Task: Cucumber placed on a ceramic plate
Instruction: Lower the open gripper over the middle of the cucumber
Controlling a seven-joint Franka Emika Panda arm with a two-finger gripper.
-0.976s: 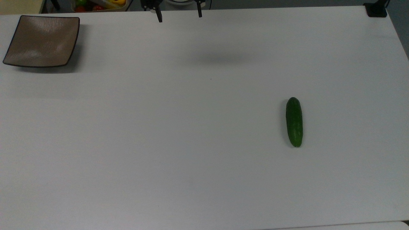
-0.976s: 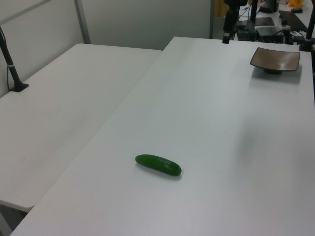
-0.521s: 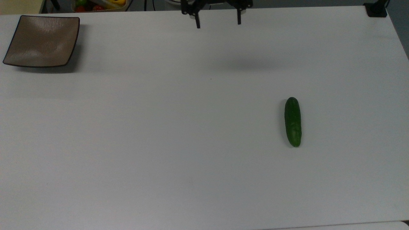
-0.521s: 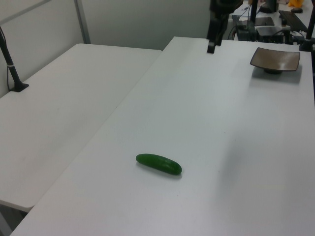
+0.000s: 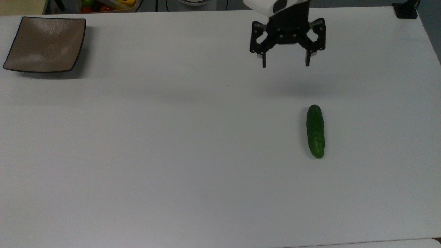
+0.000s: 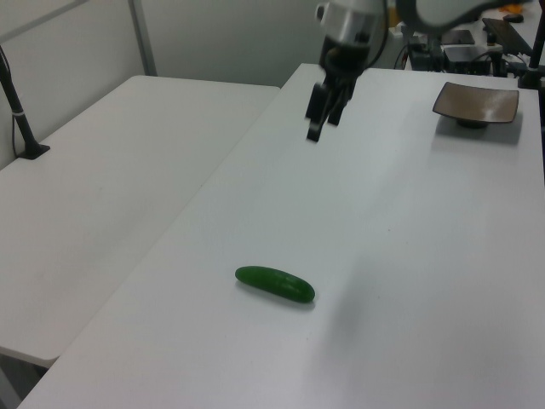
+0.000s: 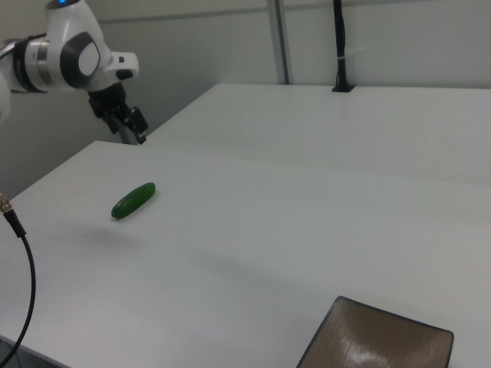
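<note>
Lying flat on the white counter [image 5: 172, 155], the cucumber [image 5: 315, 131] runs top to bottom in the top view, below and slightly to the top view's right of the end effector [image 5: 285, 64], which hangs wide open and empty; the ceramic plate [image 5: 13, 44] sits well apart.

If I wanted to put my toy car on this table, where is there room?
Almost everywhere. The widest bare patch of the table lies between the ceramic plate in the top view's upper left corner and the cucumber toward the top view's right. Avoid the spot by the cucumber, where the open gripper hovers.
</note>
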